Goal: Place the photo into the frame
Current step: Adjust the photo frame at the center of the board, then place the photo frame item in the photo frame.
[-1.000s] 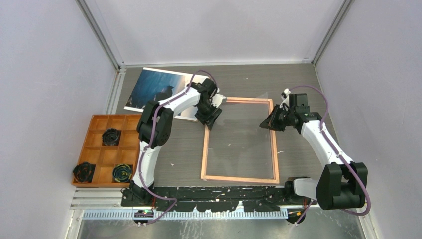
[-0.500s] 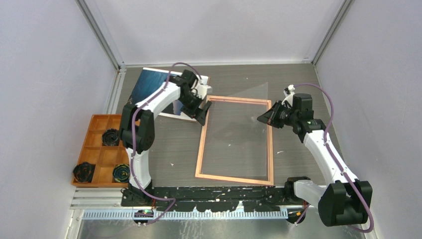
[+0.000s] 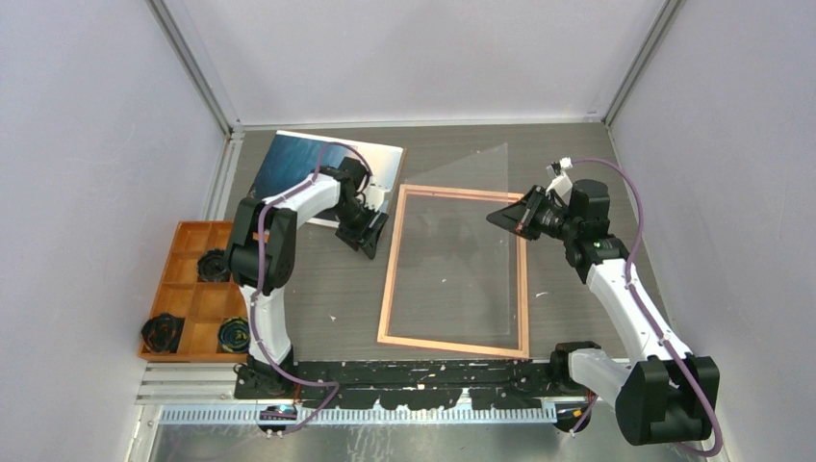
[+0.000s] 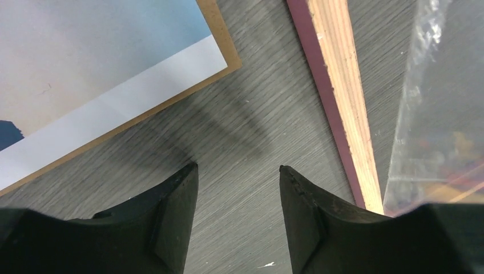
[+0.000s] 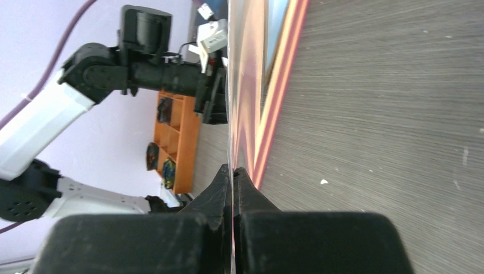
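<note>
The frame (image 3: pixel 388 279) lies flat mid-table with its light wood back up; its rail shows in the left wrist view (image 4: pixel 342 85). The photo (image 3: pixel 298 164) lies picture-up at the back left on a brown backing board (image 4: pixel 220 34); its white border shows in the left wrist view (image 4: pixel 103 68). My left gripper (image 3: pixel 370 234) is open and empty, low over bare table (image 4: pixel 238 168) between the photo's corner and the frame. My right gripper (image 3: pixel 510 219) is shut on the right edge of the clear pane (image 3: pixel 471 192), holding it tilted up over the frame (image 5: pixel 234 171).
An orange compartment tray (image 3: pixel 197 289) with dark round items stands at the left edge and shows in the right wrist view (image 5: pixel 180 142). Walls enclose the table at the back and both sides.
My left gripper has moved left, off the frame's top-left corner towards the photo. My right gripper has lifted the pane's right edge higher. The frame has shifted slightly left.
</note>
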